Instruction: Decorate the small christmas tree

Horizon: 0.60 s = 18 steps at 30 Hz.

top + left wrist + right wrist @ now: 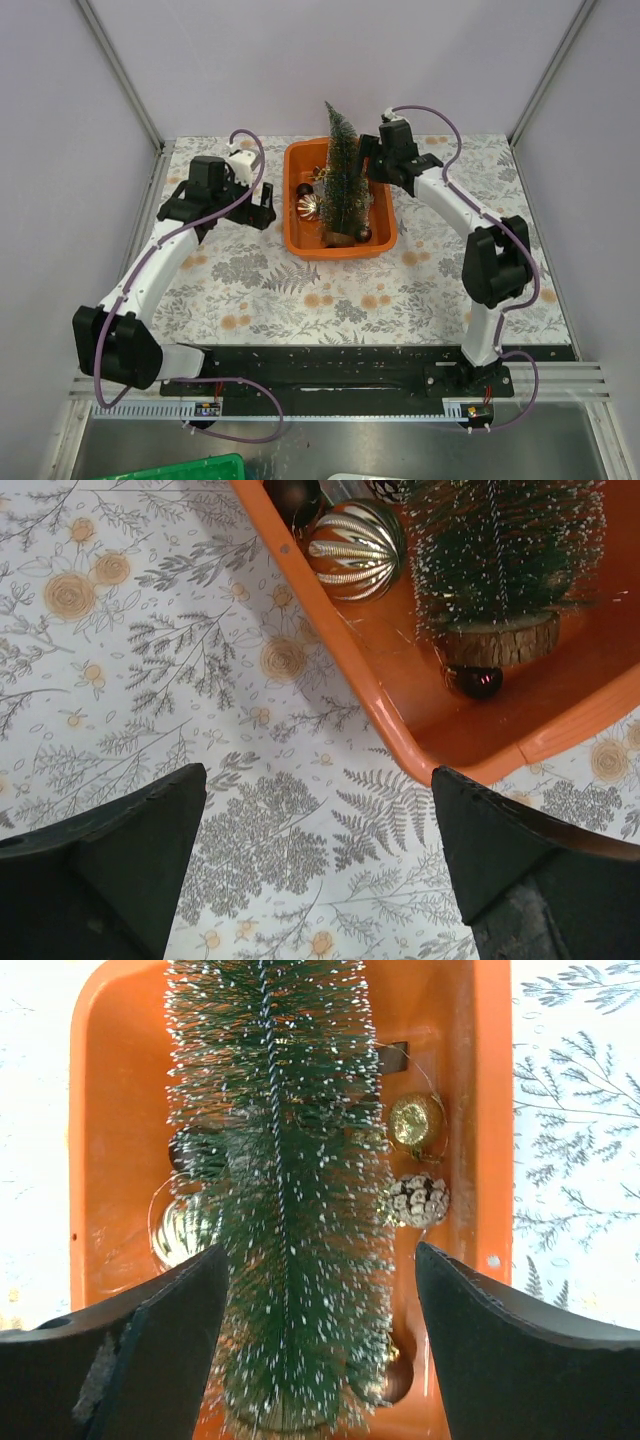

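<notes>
The small christmas tree (342, 170), dark green with white tips, lies on its side with its round wooden base (502, 640) inside the orange tray (293, 215). My right gripper (368, 158) is open behind and right of the tree. In the right wrist view the tree (280, 1210) runs between its two fingers (150, 1350) without a grip. My left gripper (262, 207) is open and empty over the tablecloth just left of the tray; in the left wrist view the left gripper (320, 870) is near the tray's corner (440, 760).
Ornaments lie in the tray: a gold ribbed ball (355, 550), a dark red ball (478, 680) by the tree base, a gold glitter ball (415, 1120), a frosted pinecone (418, 1200). A floral cloth (300, 290) covers the table. A green bin (180, 470) sits below the near edge.
</notes>
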Tool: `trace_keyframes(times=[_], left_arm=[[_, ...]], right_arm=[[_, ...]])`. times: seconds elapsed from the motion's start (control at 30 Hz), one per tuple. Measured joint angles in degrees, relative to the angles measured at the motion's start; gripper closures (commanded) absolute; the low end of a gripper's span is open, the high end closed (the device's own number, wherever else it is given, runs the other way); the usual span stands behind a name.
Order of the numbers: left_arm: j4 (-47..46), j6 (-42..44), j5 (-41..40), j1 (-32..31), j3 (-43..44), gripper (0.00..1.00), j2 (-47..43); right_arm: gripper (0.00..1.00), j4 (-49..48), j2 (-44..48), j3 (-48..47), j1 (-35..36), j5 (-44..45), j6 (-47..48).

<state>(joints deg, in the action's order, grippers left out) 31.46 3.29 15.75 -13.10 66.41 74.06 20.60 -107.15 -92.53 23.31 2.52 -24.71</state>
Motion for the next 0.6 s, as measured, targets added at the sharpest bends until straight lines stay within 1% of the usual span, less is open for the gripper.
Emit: trace_keyframes(times=[0.1, 0.17, 0.23, 0.37, 0.47, 0.57, 0.6], left_arm=[[-1.6, -0.4, 0.5, -0.4, 1.3, 0.01, 3.5], [-2.2, -0.6, 1.0, -0.5, 1.8, 0.01, 5.6], [-2.8, -0.7, 1.2, -0.7, 2.0, 0.01, 7.4], [-3.4, -0.8, 1.7, -1.4, 2.3, 0.01, 10.5], [-4.1, -0.9, 1.9, -2.0, 3.0, 0.01, 12.6], [-4.5, -1.4, 1.9, -2.7, 4.7, 0.01, 14.8], [-4.7, -1.5, 1.9, -3.0, 5.6, 0.01, 15.7]], right_arm=[[0.25, -0.3, -4.1, -2.4, 0.3, -0.7, 0.5], [0.32, -0.3, -6.5, -3.8, 0.6, -0.9, 0.9], [0.42, -0.3, -8.7, -5.1, 0.9, -1.3, 1.2], [0.71, -0.2, -10.8, -5.7, 1.4, -1.8, 1.8], [0.88, -0.7, -10.9, -5.7, 1.4, -2.0, 1.9], [0.99, -3.1, -10.5, -4.6, 1.4, -2.5, 1.7], [1.00, -3.7, -10.2, -3.9, 1.4, -2.7, 1.7]])
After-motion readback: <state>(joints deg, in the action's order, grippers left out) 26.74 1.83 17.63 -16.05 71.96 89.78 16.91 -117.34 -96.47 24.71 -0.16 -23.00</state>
